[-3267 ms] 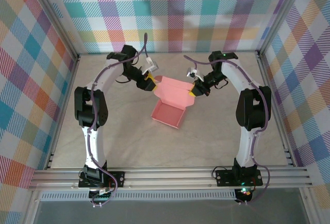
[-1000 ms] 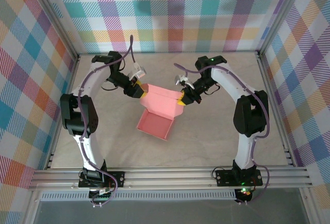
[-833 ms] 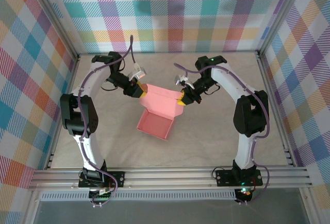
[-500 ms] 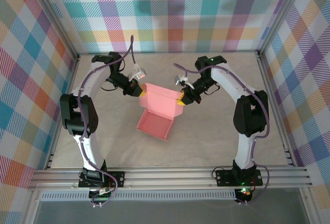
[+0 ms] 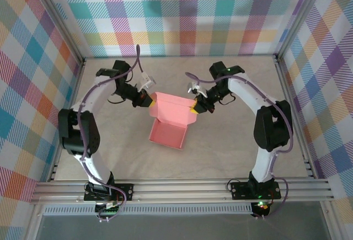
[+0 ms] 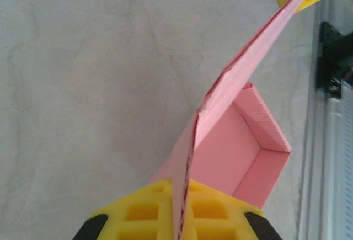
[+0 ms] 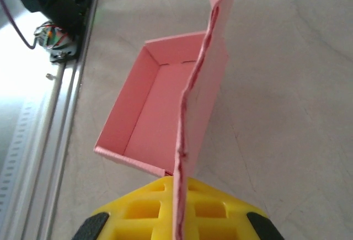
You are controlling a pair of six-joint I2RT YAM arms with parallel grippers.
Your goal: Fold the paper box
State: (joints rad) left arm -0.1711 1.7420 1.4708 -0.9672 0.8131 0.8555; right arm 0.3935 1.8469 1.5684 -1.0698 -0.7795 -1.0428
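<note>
The paper box (image 5: 169,132) is salmon-pink card: a shallow open tray on the table with its lid panel (image 5: 175,109) raised behind it. My left gripper (image 5: 148,101) is shut on the lid's left edge. My right gripper (image 5: 193,107) is shut on the lid's right edge. In the left wrist view the card's edge (image 6: 220,88) runs up from between my yellow pads (image 6: 146,215), with the tray (image 6: 242,160) to the right. In the right wrist view the lid edge (image 7: 190,118) rises from my pads (image 7: 218,212), and the tray (image 7: 154,113) lies to the left.
The table (image 5: 220,146) is pale beige cloth inside checked walls. An aluminium rail (image 5: 182,189) crosses the near edge, with the arm bases bolted to it. Frame posts (image 5: 292,113) run along the right side.
The left gripper has closed on the lid's left edge. The box has shifted slightly, and the left arm's elbow has swung lower and outward. The right gripper keeps its grip.
</note>
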